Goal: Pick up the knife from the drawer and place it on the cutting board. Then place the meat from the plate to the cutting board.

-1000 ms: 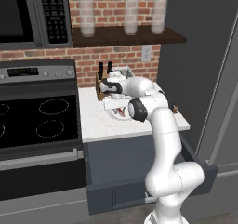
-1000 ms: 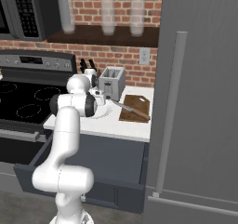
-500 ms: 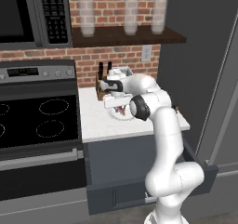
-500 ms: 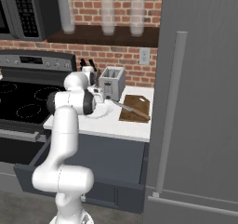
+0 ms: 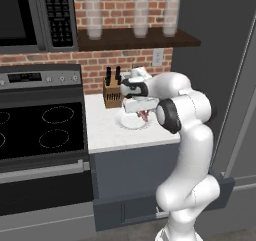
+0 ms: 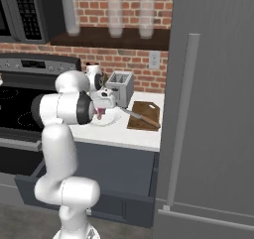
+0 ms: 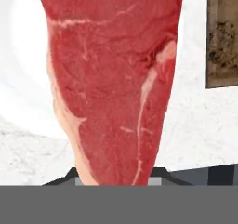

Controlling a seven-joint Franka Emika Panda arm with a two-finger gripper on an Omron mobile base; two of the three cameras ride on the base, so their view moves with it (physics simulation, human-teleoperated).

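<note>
**Clerk:** Item one, the gripper [image 6: 101, 110]; where did it stand, and in what state?

**Keeper:** Over the plate [image 6: 110, 119], hand pointed down; in the hand view the meat [image 7: 114, 83] ran straight out from between the finger bases, so I judged the jaws closed upon its near end; the fingertips themselves were covered by the strip.

**Clerk:** Item two, the meat; how did it lie?

**Keeper:** Long axis along the gripper's line of sight; narrow end at the jaws, broad end farthest away; paler fat edge down one side; it seemed to hang from the hand above the plate rather than lie flat, though contact with the plate could not be told.

**Clerk:** Item three, the cutting board [image 6: 147, 115]; which way from the gripper?

**Keeper:** Off to the hand's side, toward the refrigerator [image 6: 213, 104], just beyond the plate; in the hand view its dark corner showed at the upper right edge; so the carry, by my reckoning, had to go sideways across the strip's length, not along it.

**Clerk:** Item four, the knife [image 6: 141, 117]?

**Keeper:** Already entered as lying on the board, slantwise, handle toward the front; the meat would want the bare board beside it.

**Clerk:** Item five, the drawer [image 6: 54, 187]?

**Keeper:** Stood pulled out, below the counter [image 6: 134, 136] and under the arm.
</note>
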